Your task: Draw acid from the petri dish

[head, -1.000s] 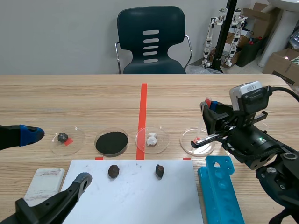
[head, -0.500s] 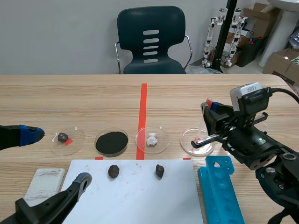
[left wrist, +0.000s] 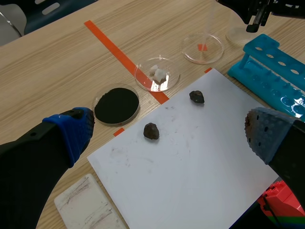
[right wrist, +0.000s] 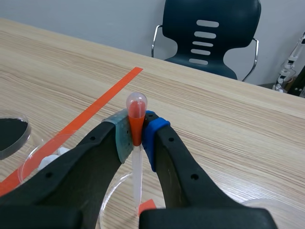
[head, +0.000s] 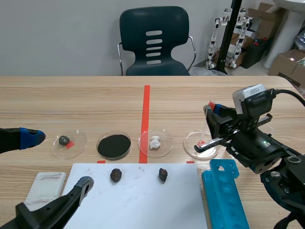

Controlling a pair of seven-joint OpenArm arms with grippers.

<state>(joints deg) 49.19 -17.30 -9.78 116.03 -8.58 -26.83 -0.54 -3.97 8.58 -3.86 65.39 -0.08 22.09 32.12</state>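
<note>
A clear petri dish [head: 192, 143] with a red mark under it lies right of the red tape line, also seen in the left wrist view as the dish [left wrist: 202, 47]. My right gripper [head: 214, 108] hangs just above it, shut on a dropper [right wrist: 136, 112] with an orange-red bulb. The dropper's clear tube points down into the dish [right wrist: 119, 186], between the fingers. My left gripper [head: 57, 160] stands open high at the near left, over the paper's left edge, with nothing between its fingers.
Left of the dish lie a dish of white chunks [head: 155, 142], a dish of black powder [head: 114, 145] and a dish holding a dark stone [head: 68, 142]. Two dark stones [head: 116, 174] sit on white paper [head: 143, 205]. A blue tube rack [head: 226, 195] lies near right, a white block [head: 45, 188] near left.
The right gripper with the dropper has held still over the dish. The left arm has not moved.
</note>
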